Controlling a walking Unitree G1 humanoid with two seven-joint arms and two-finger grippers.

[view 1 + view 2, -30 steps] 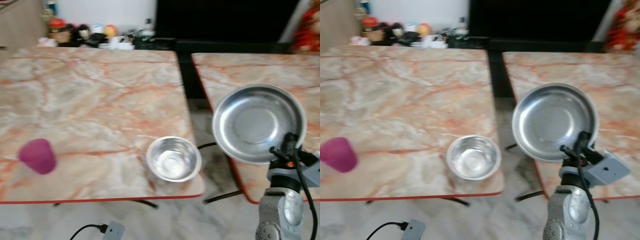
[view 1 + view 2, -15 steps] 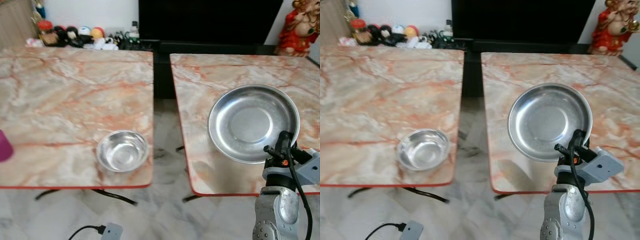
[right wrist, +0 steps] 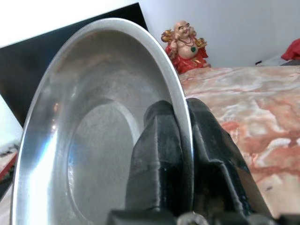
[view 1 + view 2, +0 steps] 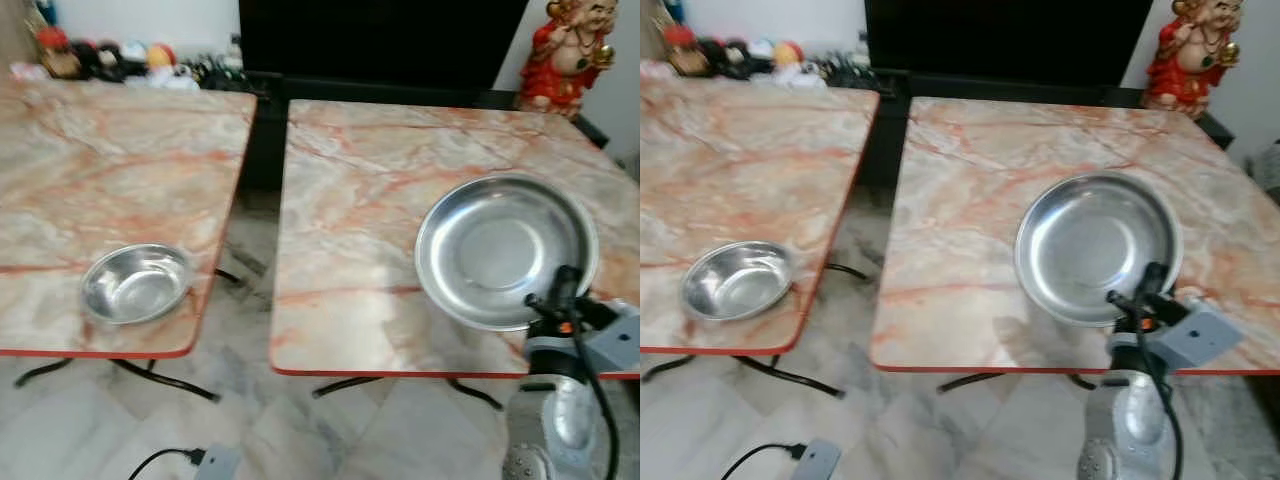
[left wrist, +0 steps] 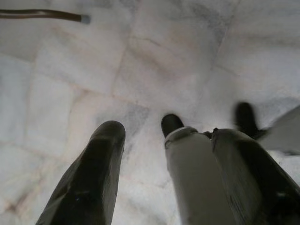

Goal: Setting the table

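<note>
Above the marble-patterned right desk (image 4: 380, 200), the right gripper (image 3: 180, 140) pinches a shiny round steel plate (image 4: 505, 250), jaws hiding its near rim; left gripper (image 5: 159, 173) spread over blurred floor tiles.

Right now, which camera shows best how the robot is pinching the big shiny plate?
The right wrist view: its two black fingers clamp the plate rim up close. Both eye views show the whole plate held over the right table, but the right gripper looks tiny.
</note>
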